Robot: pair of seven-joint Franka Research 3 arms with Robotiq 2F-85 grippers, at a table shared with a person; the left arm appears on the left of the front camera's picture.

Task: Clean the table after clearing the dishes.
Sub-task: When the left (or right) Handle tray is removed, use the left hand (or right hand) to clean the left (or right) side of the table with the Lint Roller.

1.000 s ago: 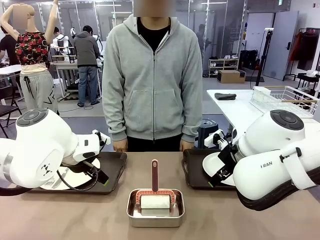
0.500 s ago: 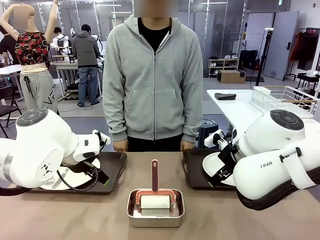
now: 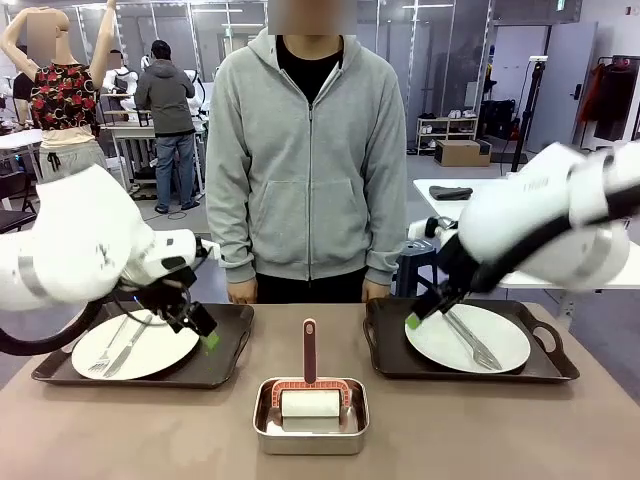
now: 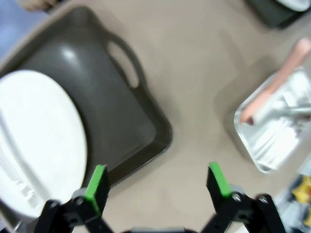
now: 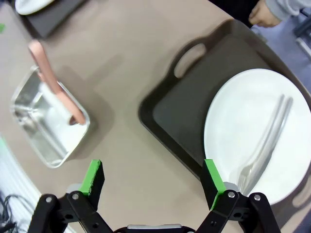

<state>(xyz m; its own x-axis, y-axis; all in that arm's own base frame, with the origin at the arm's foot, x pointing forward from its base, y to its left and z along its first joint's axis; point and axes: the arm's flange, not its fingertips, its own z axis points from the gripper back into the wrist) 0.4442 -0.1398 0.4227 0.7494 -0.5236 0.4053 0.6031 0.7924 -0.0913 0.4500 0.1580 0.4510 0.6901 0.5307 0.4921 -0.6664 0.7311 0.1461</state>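
Fixed front camera looks across the table at a person standing at its far side. Wrist cameras peer down from close above the left tray and the right tray. All three views share the steel pan at mid-table.

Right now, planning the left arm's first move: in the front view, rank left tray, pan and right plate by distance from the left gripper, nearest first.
From the left gripper:
1. Left tray: under it, at the tray's right end.
2. Pan: in the middle, to the gripper's right.
3. Right plate: far right.
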